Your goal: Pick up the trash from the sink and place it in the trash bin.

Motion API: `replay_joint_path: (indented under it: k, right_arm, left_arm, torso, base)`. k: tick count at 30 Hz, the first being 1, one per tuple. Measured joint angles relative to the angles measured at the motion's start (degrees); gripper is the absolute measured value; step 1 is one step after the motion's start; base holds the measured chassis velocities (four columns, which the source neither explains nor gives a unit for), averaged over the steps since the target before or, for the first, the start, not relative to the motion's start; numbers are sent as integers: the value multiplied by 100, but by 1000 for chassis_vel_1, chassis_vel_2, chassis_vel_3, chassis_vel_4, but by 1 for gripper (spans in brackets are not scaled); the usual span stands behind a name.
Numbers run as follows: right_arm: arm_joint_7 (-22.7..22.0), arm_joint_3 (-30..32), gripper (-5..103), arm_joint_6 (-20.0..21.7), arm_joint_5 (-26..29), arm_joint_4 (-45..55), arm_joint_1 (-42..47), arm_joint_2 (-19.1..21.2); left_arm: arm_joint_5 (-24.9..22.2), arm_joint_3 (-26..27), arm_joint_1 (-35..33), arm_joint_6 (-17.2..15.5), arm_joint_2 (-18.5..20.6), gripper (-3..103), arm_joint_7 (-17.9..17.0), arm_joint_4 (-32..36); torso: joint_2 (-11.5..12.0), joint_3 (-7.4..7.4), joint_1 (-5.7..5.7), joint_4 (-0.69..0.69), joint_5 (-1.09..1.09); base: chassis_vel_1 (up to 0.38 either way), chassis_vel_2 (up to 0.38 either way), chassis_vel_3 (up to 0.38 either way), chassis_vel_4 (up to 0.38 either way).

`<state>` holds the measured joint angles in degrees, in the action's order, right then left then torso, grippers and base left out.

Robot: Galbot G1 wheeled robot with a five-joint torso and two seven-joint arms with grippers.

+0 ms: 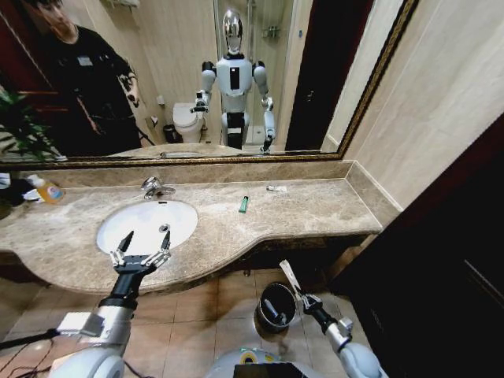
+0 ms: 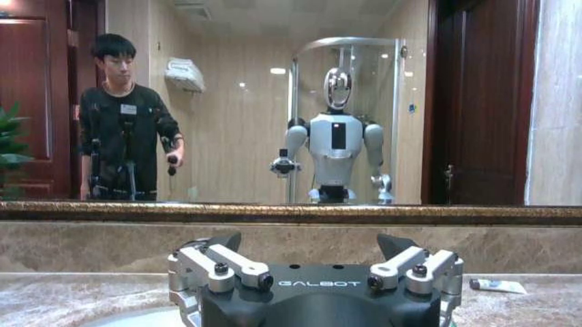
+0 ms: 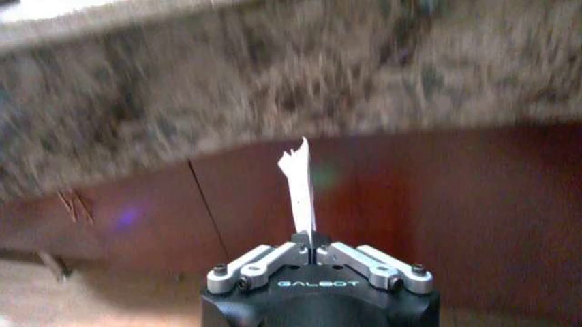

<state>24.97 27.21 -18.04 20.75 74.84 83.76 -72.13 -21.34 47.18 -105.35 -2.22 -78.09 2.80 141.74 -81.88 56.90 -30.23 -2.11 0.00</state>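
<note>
A bathroom is indicated: a marble vanity counter (image 1: 299, 213) with white basin (image 1: 146, 224) and chrome faucet (image 1: 153, 187); toilet (image 1: 187, 120) and shower enclosure (image 2: 350, 102) reflected at 12 o'clock in the wall mirror (image 1: 157, 79).

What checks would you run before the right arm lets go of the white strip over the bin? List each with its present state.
1. Right gripper fingers shut on the long flat white strip: ok.
2. Strip directly over the small round black bin with shiny metal rim: not ok; in the head view it sits beside the rim, towards the robot's right.
3. Bin mouth unobstructed: ok.
4. Left gripper out of the way: ok, open above the white oval basin.
5. More trash left: yes, a small green stick and a small white tube lie on the beige-brown marble counter.
</note>
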Motion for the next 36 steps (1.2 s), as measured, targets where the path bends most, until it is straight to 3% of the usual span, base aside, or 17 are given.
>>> replay_joint_path:
  k: [5, 11, 26, 29, 30, 32, 34, 36]
  right_arm:
    - [-61, -53, 0, -237, -328, -938, -384, -178]
    - [-336, -371, 0, -438, -299, -1611, -725, -168]
    - [-584, -708, -3, -592, -331, -1949, -871, -269]
    - [-628, -717, 12, -642, -343, -1990, -890, -334]
    - [-628, -717, 12, -642, -343, -1990, -890, -334]
    - [-631, -725, 22, -700, -371, -2011, -889, -351]
    - [-631, -727, 22, -719, -395, -2013, -882, -351]
    - [-627, -737, 33, -723, -421, -1996, -854, -339]
  left_arm:
    - [0, 0, 0, 0, 0, 100, 0, 0]
    - [0, 0, 0, 0, 0, 100, 0, 0]
    - [0, 0, 0, 0, 0, 100, 0, 0]
    - [0, 0, 0, 0, 0, 100, 0, 0]
    - [0, 0, 0, 0, 0, 100, 0, 0]
    - [0, 0, 0, 0, 0, 100, 0, 0]
    - [0, 0, 0, 0, 0, 100, 0, 0]
    - [0, 0, 0, 0, 0, 100, 0, 0]
  torso:
    - [0, 0, 0, 0, 0]
    - [0, 0, 0, 0, -1]
    - [0, 0, 0, 0, -1]
    - [0, 0, 0, 0, 0]
    - [0, 0, 0, 0, 0]
    - [0, 0, 0, 0, 0]
    - [0, 0, 0, 1, 0]
    - [0, 0, 0, 0, 0]
  base:
    - [0, 0, 0, 0]
    - [0, 0, 0, 0]
    - [0, 0, 0, 0]
    - [0, 0, 0, 0]
    - [0, 0, 0, 0]
    - [0, 0, 0, 0]
    - [0, 0, 0, 0]
    - [0, 0, 0, 0]
